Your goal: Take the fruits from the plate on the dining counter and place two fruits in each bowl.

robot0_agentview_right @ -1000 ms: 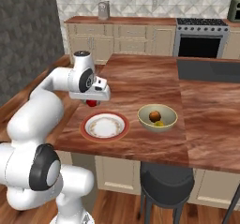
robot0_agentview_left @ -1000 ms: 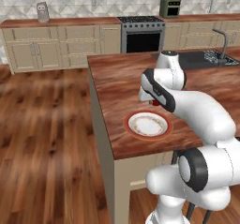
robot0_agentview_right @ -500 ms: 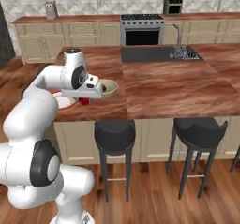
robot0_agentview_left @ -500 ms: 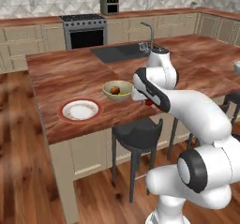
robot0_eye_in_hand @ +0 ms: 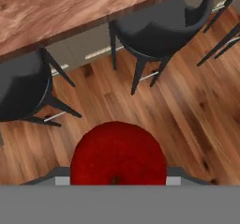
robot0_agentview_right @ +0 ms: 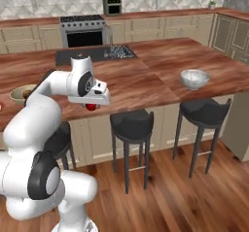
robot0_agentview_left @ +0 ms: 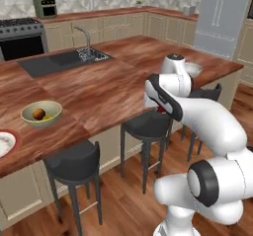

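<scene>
The red fruit is round and glossy, with a small dark dimple at its lower side, and it sits clamped in the gripper, whose jaws are closed on it. It hangs just off the near edge of the dining counter, above the plank floor and between two black stools with smooth saddle seats and thin splayed legs.

The counter is a broad slab of reddish-brown wood with a swirling grain, on cream panelled cabinets, with a black sink set into it. On its left stretch stands the olive bowl, deep and round, holding an orange-brown fruit and a yellow-green one beside it. Further left lies the plate, flat, white, red-rimmed. The pale bowl, smooth and whitish-grey, stands well apart on the right end of the counter
</scene>
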Robot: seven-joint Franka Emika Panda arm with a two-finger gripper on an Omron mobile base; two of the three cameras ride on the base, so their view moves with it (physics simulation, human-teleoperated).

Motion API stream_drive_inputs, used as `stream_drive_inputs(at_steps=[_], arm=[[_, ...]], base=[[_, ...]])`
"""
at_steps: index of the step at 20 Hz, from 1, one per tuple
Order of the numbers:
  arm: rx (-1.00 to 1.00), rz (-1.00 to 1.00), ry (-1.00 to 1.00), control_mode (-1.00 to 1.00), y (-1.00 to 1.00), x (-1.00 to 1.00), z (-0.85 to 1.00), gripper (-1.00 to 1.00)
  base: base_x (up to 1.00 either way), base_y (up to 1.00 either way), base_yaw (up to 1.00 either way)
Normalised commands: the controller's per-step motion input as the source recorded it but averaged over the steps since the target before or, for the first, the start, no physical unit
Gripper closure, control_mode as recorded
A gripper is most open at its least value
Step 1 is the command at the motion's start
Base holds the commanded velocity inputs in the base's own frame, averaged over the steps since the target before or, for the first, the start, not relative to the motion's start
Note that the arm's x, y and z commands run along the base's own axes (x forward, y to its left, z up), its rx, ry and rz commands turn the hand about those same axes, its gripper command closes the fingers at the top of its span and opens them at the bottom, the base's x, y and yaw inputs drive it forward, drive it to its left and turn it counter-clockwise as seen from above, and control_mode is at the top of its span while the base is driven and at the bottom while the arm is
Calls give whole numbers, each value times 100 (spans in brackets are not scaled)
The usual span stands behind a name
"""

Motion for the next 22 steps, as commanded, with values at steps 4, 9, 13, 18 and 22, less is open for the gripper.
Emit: stream_drive_inputs(at_steps=[4, 9, 13, 18, 22], arm=[[0, 0, 0, 100, 0, 0, 0, 100], [0, 0, 0, 100, 0, 0, 0, 100], [0, 0, 0, 100, 0, 0, 0, 100], [0, 0, 0, 100, 0, 0, 0, 100], [0, 0, 0, 100, 0, 0, 0, 100]], base=[[62, -100, 1], [41, -100, 14], [37, -100, 46], [34, -100, 52], [37, -100, 33]])
